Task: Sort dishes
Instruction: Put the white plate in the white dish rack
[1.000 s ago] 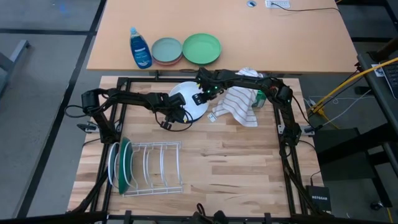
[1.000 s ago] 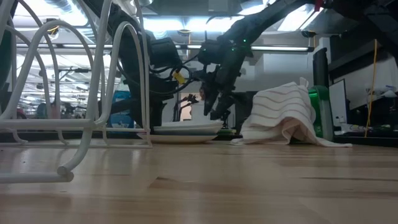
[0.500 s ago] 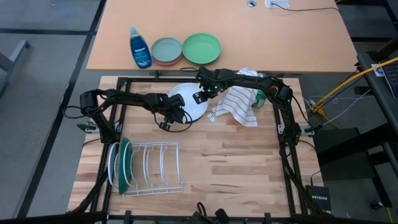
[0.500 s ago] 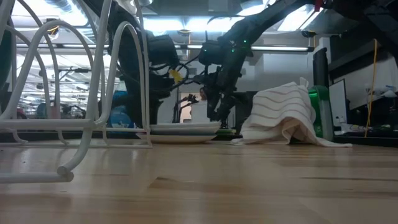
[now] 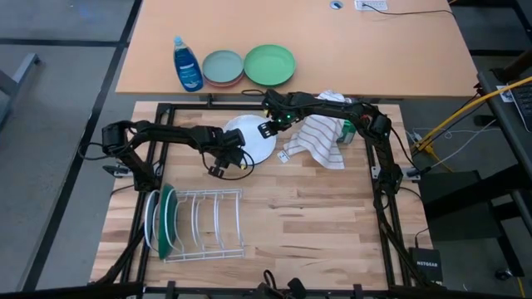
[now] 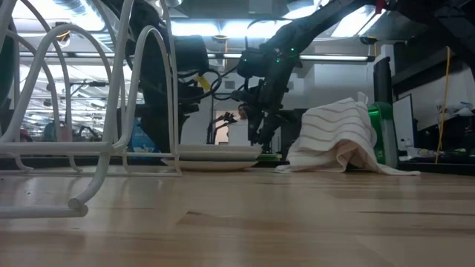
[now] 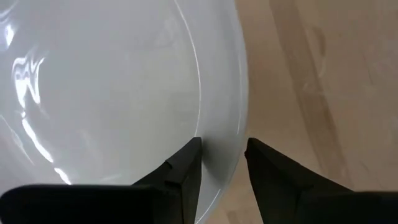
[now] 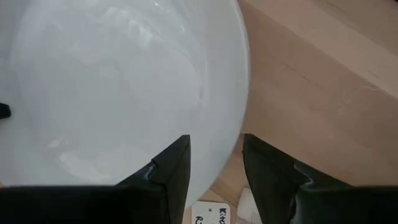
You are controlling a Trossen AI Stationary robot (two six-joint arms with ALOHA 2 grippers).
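Observation:
A white plate (image 5: 251, 133) lies flat on the wooden table, its underside on the wood in the low view (image 6: 219, 156). My left gripper (image 5: 223, 160) stands open over the plate's near-left rim, with the rim (image 7: 225, 118) showing in the gap between its fingers (image 7: 222, 149). My right gripper (image 5: 268, 126) stands open over the far-right rim (image 8: 235, 106), pointing steeply down (image 6: 260, 137). A dark green plate (image 5: 169, 220) and a white one (image 5: 151, 218) stand on edge in the wire rack (image 5: 204, 224). My left gripper touches nothing that I can see. My right gripper's fingertips (image 6: 260, 142) come down from above close to the plate's rim on the towel side. Whether they touch it I cannot tell. The plate lies flat on the table.
A striped towel (image 5: 320, 141) lies heaped right of the plate, with a green thing (image 5: 345, 129) behind it. On the far brown table stand a blue soap bottle (image 5: 187, 65), a grey-blue plate over a pink one (image 5: 223, 66) and a light green plate (image 5: 269, 64).
My left gripper has drawn back a little toward the table's left and near edges, rising a little, so more of the plate shows. The plate has stayed flat but shifted a little to the left. My right gripper has turned slightly without leaving its spot.

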